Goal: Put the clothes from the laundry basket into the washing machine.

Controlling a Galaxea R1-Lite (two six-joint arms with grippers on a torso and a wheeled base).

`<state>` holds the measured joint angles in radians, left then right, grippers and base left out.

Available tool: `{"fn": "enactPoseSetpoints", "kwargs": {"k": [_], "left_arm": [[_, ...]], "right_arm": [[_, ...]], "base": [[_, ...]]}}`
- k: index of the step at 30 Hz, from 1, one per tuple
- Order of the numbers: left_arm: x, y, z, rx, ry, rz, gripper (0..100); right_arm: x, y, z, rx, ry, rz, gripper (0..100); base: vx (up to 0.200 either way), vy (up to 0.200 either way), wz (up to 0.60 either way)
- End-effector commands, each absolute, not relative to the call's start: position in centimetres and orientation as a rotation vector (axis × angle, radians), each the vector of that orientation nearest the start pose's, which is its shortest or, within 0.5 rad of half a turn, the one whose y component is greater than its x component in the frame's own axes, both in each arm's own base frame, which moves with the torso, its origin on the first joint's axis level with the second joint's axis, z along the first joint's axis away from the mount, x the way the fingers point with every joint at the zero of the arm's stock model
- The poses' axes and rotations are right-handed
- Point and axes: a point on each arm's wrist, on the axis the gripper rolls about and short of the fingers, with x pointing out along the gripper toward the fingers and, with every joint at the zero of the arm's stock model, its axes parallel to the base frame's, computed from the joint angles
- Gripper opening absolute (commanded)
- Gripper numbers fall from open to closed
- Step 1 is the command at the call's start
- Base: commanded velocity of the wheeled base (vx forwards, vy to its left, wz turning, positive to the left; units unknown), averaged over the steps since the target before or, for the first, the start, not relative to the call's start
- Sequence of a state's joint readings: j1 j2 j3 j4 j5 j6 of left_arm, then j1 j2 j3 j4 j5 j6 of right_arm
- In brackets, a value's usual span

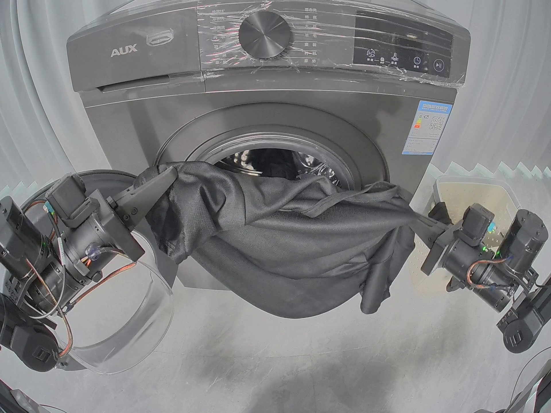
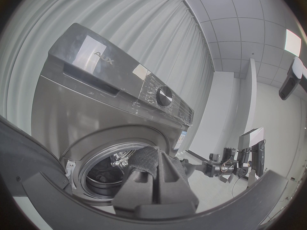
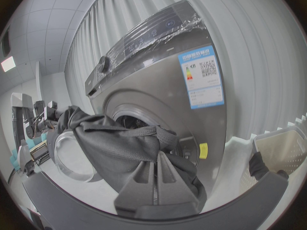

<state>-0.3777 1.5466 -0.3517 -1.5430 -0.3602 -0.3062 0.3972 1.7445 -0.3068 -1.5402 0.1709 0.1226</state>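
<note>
Two grippers, both clamped shut on the one dark garment (image 1: pixel 287 230). The left gripper (image 1: pixel 167 174) pinches one end and the right gripper (image 1: pixel 418 220) the other, so it hangs stretched between them and sags in the middle. It's right in front of the single washing machine (image 1: pixel 143 121) and its open drum, with the one round door (image 1: pixel 138 316) swung out by the left arm. One pale laundry basket (image 1: pixel 488 190) sits just past the right gripper, with a dark scrap of cloth (image 3: pixel 257 165) at its rim.
</note>
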Motion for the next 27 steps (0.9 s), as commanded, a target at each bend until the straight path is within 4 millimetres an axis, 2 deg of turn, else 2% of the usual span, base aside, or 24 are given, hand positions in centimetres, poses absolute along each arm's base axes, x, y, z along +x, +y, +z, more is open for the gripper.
{"fn": "enactPoseSetpoints", "kwargs": {"k": [1,3,7,10,16,27], "left_arm": [[20.6,-8.7,20.4,-0.293,-0.261,-0.768,0],[20.6,-8.7,20.5,-0.294,-0.266,-0.767,0],[20.7,-8.7,20.4,-0.290,-0.262,-0.764,0],[20.6,-8.8,20.3,-0.291,-0.257,-0.772,0],[20.7,-8.6,20.4,-0.290,-0.262,-0.766,0],[21.1,-8.2,21.0,-0.293,-0.290,-0.741,0]], "right_arm": [[22.2,9.8,12.9,0.113,0.000,0.573,0],[22.6,9.9,12.4,0.109,0.017,0.568,0],[23.2,10.4,13.1,0.121,-0.020,0.579,0],[24.7,11.0,15.2,0.137,-0.126,0.577,0],[25.5,11.3,18.0,0.156,-0.250,0.578,0],[25.5,11.3,17.9,0.162,-0.246,0.546,0]], "base": [[0.000,0.000,0.00],[0.000,0.000,0.00],[0.000,0.000,0.00],[0.000,0.000,0.00],[0.000,0.000,0.00],[0.000,0.000,0.00]]}}
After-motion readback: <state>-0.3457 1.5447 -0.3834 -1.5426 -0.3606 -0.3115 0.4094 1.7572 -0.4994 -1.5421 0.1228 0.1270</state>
